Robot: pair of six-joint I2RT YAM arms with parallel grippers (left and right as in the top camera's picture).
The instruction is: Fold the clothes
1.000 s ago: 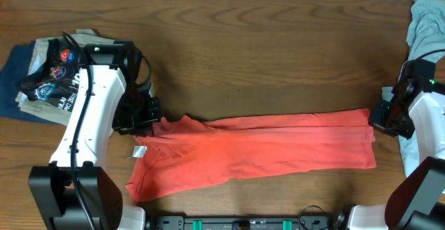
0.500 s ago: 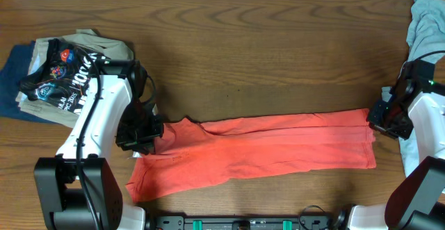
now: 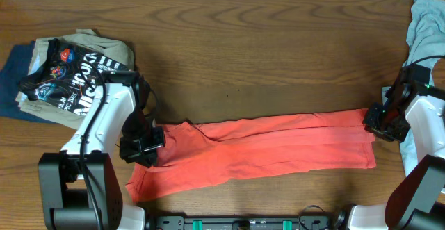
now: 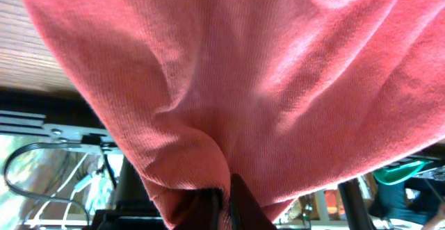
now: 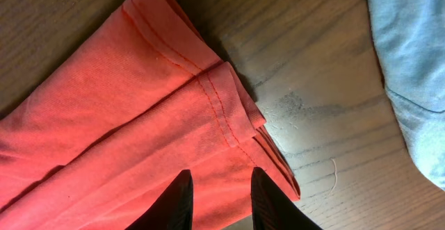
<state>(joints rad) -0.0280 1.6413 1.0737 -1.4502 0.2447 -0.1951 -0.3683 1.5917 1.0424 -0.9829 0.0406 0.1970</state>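
The red-orange T-shirt (image 3: pixel 271 150) lies folded into a long band across the front of the table. My left gripper (image 3: pixel 146 146) is shut on its left end and holds the cloth lifted; in the left wrist view the red fabric (image 4: pixel 250 77) hangs draped over the shut jaws (image 4: pixel 226 206). My right gripper (image 3: pixel 379 122) is open at the shirt's right end. In the right wrist view its fingers (image 5: pixel 221 188) are spread above the hemmed edge of the shirt (image 5: pixel 139 119). No lettering shows on the red-orange shirt.
A pile with a black printed shirt (image 3: pixel 66 77) on tan and navy garments sits at the back left. A light grey-blue garment (image 3: pixel 425 28) lies at the back right, also in the right wrist view (image 5: pixel 410 56). The wooden table (image 3: pixel 264 56) extends behind the shirt.
My left gripper has moved toward the front with the shirt's left end, pulling it over the lower layer; a white tag seen earlier is now covered. The right gripper shifted slightly onto the shirt's edge.
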